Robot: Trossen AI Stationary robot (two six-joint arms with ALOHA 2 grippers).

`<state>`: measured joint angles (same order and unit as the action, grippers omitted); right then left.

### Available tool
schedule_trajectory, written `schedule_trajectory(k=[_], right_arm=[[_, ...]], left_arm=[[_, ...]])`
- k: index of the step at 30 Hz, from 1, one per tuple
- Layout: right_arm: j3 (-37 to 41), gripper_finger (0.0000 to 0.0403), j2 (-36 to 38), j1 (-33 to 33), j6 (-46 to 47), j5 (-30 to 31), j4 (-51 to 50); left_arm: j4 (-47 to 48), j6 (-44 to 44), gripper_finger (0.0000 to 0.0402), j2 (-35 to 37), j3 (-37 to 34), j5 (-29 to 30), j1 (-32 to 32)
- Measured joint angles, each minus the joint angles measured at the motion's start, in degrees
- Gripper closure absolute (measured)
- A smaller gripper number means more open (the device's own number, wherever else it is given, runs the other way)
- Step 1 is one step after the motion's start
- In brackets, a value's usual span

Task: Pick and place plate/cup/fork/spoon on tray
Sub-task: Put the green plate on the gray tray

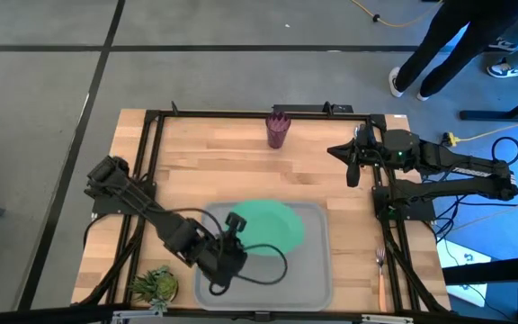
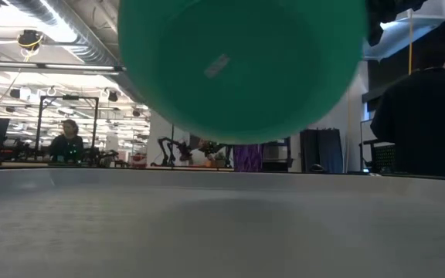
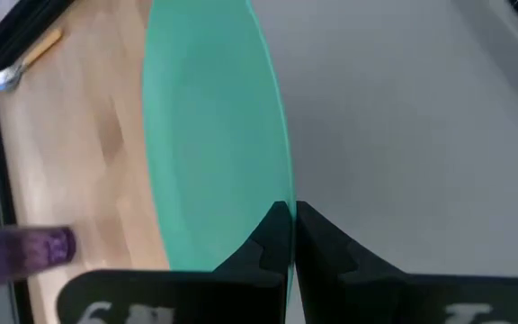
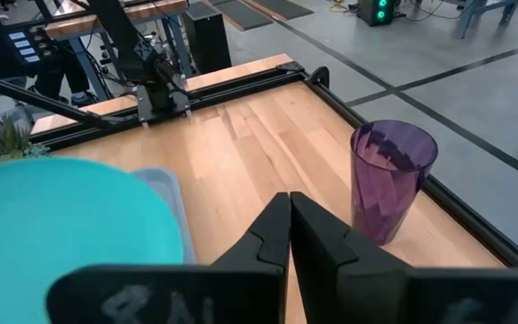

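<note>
The green plate [image 1: 272, 225] hangs over the far part of the light-grey tray [image 1: 317, 279], held by my left gripper [image 1: 232, 221] at the plate's left side. The low view shows the plate's underside [image 2: 242, 62] above the tray floor [image 2: 222, 224]. The purple cup [image 1: 278, 130] stands upright on the table at the far edge. A fork [image 1: 380, 263] with an orange-tan handle lies on the table right of the tray. The spoon is not in view. My right gripper [image 1: 353, 169] is shut and empty, over the table right of the cup [image 4: 389, 180]. My left gripper pinches the plate's rim [image 3: 284, 211] between its two fingers [image 3: 326, 247], one on the upper face and one on the underside. The fingers come from the table's left. The plate is tilted and lifted clear of the tray.
A small green plant [image 1: 156, 285] stands at the near left corner beside the tray. A black frame [image 1: 241, 112] runs round the table. A person [image 1: 457, 40] stands beyond the far right corner. Bare wood [image 1: 214, 166] lies between the cup and the tray.
</note>
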<state>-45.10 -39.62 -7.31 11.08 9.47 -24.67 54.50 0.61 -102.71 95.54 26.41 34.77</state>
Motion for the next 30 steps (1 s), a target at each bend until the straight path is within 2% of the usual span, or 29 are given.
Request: schedule_trajectory(k=[3,12,20,27,30], right_arm=[[0.00,0.0386,-0.01,0.00,0.29,0.00,0.15],[0.00,0.0386,-0.02,0.00,-2.87,0.00,0.37],[0.00,0.0386,0.00,0.00,-3.38,-0.02,0.37],[0.00,0.0386,-0.01,0.00,-3.90,-0.04,0.39],[0.00,0.0386,0.00,0.00,-3.96,-0.04,0.39]], left_arm=[[0.34,0.23,0.0401,-2.81,2.08,0.03,0.75],[0.10,0.97,0.0401,-6.68,2.19,3.49,2.20],[-1.51,-5.03,0.0401,-12.21,2.19,2.84,2.55],[-3.99,-6.59,0.0401,-12.50,2.19,2.12,2.44],[-4.55,-7.98,0.0401,-12.50,2.02,-0.64,2.44]])
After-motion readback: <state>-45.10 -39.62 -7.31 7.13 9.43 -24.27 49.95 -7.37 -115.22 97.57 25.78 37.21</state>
